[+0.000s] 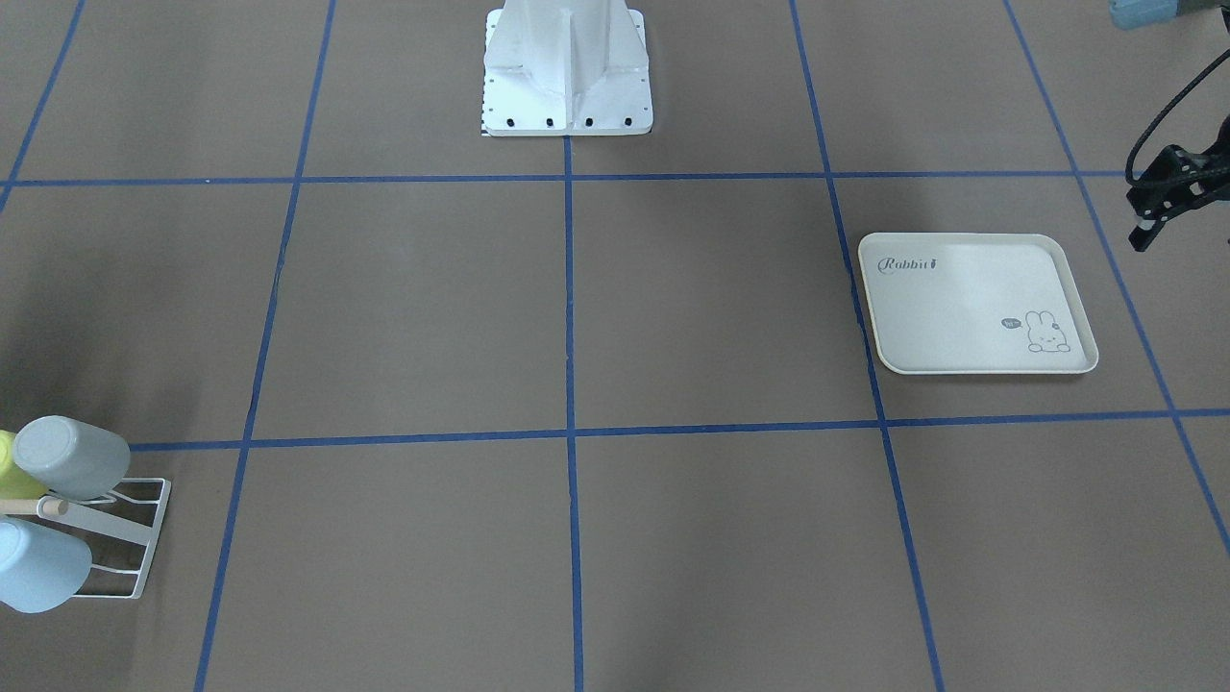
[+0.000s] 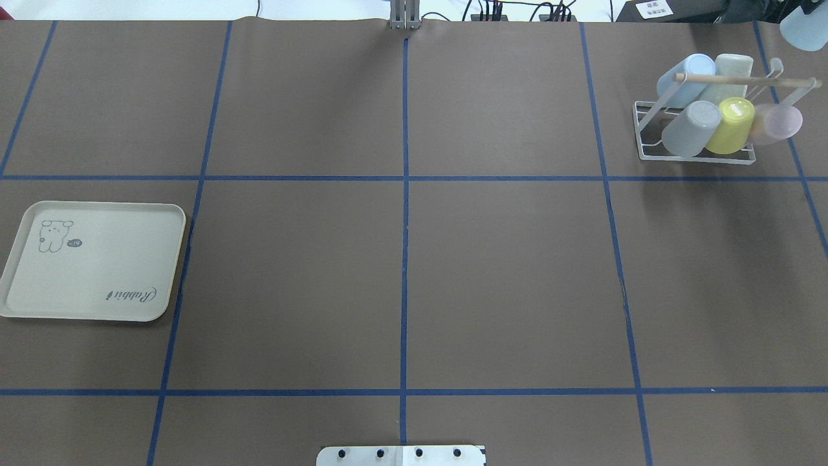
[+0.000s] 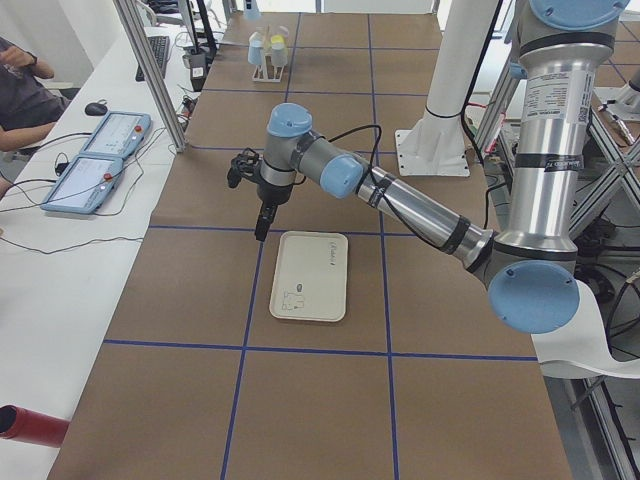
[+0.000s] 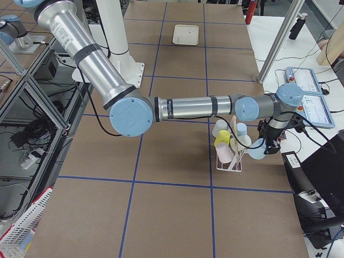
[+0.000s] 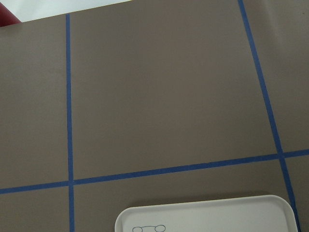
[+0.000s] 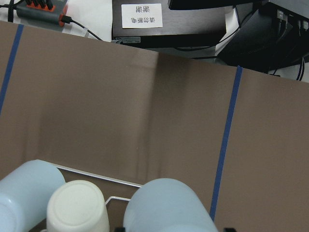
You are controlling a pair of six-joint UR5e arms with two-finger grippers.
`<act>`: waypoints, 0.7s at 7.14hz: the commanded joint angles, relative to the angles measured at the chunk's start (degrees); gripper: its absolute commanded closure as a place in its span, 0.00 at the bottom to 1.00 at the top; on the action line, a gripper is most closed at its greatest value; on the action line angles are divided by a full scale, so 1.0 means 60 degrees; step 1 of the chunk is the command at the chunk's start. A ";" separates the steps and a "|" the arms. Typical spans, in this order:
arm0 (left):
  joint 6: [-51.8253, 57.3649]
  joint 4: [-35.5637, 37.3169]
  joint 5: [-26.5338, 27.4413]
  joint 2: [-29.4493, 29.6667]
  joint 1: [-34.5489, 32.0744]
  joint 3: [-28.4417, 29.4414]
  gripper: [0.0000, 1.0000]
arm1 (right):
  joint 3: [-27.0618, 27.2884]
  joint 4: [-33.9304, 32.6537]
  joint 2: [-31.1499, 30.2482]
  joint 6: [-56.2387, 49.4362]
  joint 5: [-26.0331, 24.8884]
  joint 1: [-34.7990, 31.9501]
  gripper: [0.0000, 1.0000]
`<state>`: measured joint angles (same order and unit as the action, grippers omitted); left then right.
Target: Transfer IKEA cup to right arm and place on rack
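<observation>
The light-blue IKEA cup (image 4: 258, 149) hangs just past the far end of the white wire rack (image 4: 231, 164), and my right gripper (image 4: 270, 144) is shut on it. The right wrist view has this cup (image 6: 169, 205) at its bottom edge, beside the rack's wire (image 6: 96, 175). Overhead, only the cup (image 2: 805, 32) shows, in the top right corner. The rack (image 2: 647, 129) holds several cups. My left gripper (image 1: 1148, 216) hovers near the cream tray (image 1: 971, 308), looks open and holds nothing.
The robot's white base (image 1: 567, 77) stands at mid table. Two tablets (image 3: 95, 160) and a seated person (image 3: 20, 80) are at the side table beyond the left arm. A black monitor (image 4: 317, 177) sits close to the rack's end.
</observation>
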<state>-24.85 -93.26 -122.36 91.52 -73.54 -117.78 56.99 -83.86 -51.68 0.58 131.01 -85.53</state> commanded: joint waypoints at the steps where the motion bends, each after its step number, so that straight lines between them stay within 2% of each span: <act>1: -0.0164 0.0001 -0.0013 -0.0048 -0.0005 -0.0072 0.00 | -0.0080 0.0003 0.0000 -0.0024 0.0035 0.0104 0.97; 5: -0.0296 -0.0014 0.0002 -0.0034 0.0024 -0.0043 0.00 | -0.0050 0.0032 -0.0176 0.0064 0.0108 0.0352 0.96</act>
<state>-26.15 -93.27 -122.42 91.27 -73.47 -118.08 56.67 -83.74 -52.51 0.69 131.65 -83.98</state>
